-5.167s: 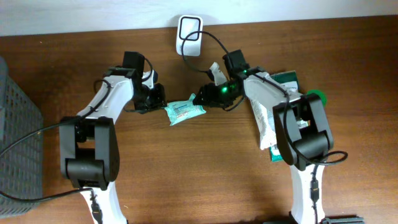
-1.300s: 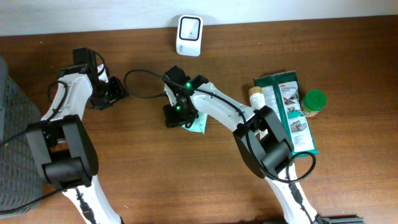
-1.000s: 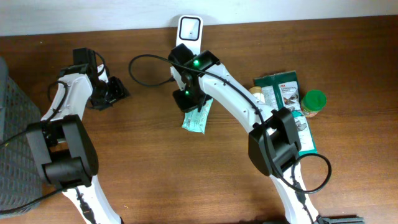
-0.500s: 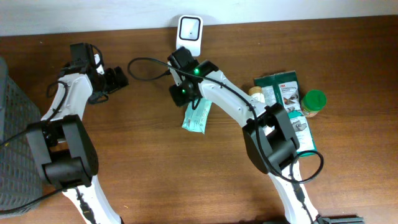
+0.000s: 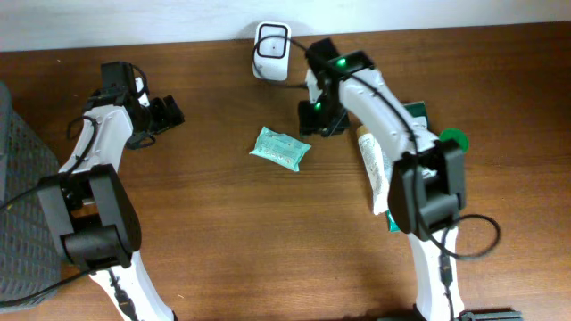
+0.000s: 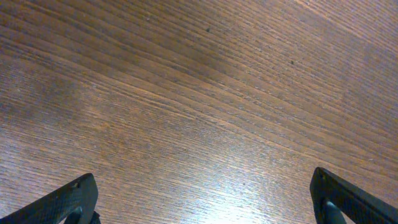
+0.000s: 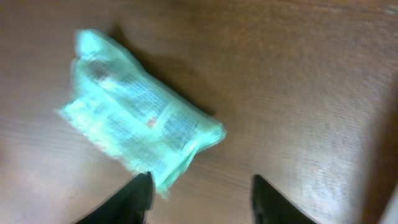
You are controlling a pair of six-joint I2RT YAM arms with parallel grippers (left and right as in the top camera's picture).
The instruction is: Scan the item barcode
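Green packet (image 5: 280, 148) lies loose on the desk (image 5: 268, 241) near the white scanner (image 5: 271, 40), the right jaws parted and empty beside it, the left jaws wide open and empty well apart; a scan likely calls first for a grasp.

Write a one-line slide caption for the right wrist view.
Mint-green packet lies on the wooden table just ahead of the open, empty right claw.
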